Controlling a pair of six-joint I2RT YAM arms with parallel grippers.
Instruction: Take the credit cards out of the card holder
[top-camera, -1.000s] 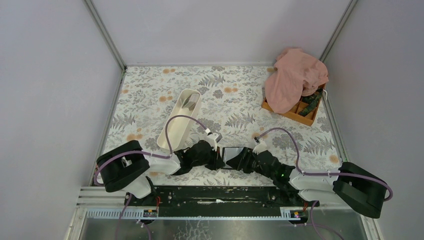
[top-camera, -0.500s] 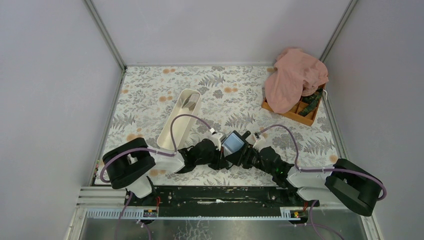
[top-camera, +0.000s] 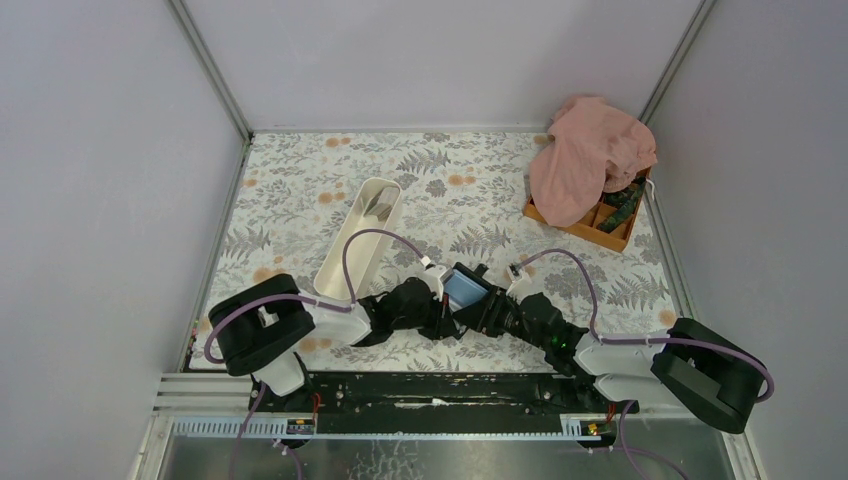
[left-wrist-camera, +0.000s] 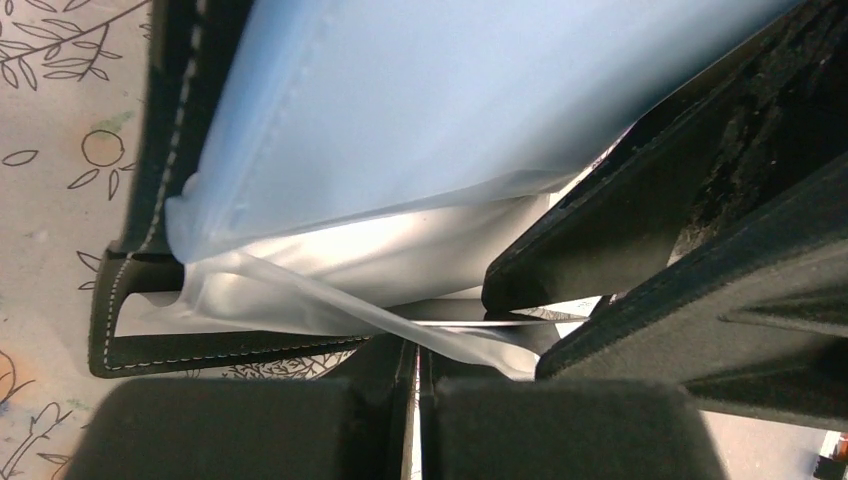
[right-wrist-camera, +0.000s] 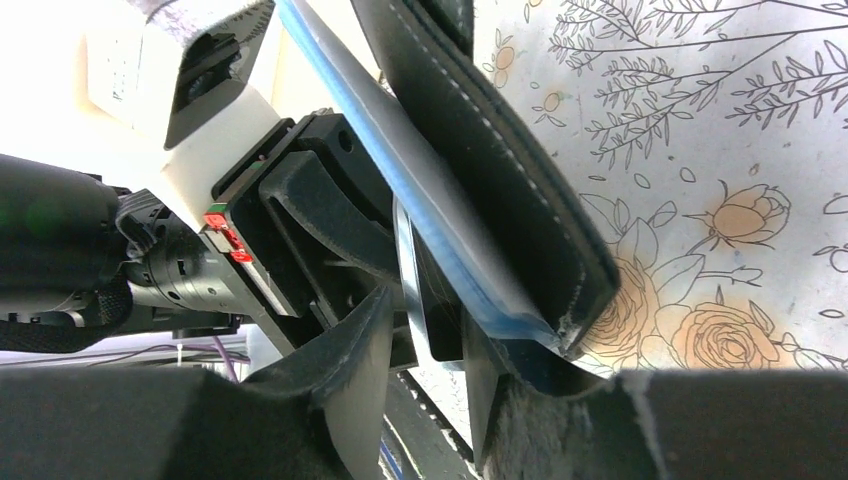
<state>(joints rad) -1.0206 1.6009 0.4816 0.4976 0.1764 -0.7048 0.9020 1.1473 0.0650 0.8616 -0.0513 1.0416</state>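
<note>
**Item:** card holder (top-camera: 463, 287). Small black stitched wallet with its glossy bluish inner face turned up. It is lodged between the two grippers, directly ahead of both sets of fingertips, over the floral table cover (top-camera: 300, 190).

**Left gripper** (left-wrist-camera: 417, 390): clenched. It nips a thin translucent sleeve flap (left-wrist-camera: 330, 300) at the holder's lower edge, right at its pads.

**Right gripper** (right-wrist-camera: 425, 345): the jaws stand part way apart, astride the holder's near corner, with a thin pale edge between them. Whether the pads already bite cannot be told.

**Credit cards:** none plainly showing. The pale edge between the right jaws may be one, but that is not certain.

**Also present:** white tray (top-camera: 362, 240), beyond the left gripper and well apart from it.

**Hazards, as judged:**
- The left grip is on soft film only. A pull from the right arm could stretch or tear the flap, or slide it out of the pinch and drop the holder.
- If the right jaws close on the leather cover together with the card, nothing is freed and the two arms merely tug the holder between them.
- The fingers of both arms are crowded at one corner. A small misaligned move could knock finger against finger and twist the holder loose.
- A card gripped only at its thin edge may bend, or slip from the pads as it is drawn out.
</note>
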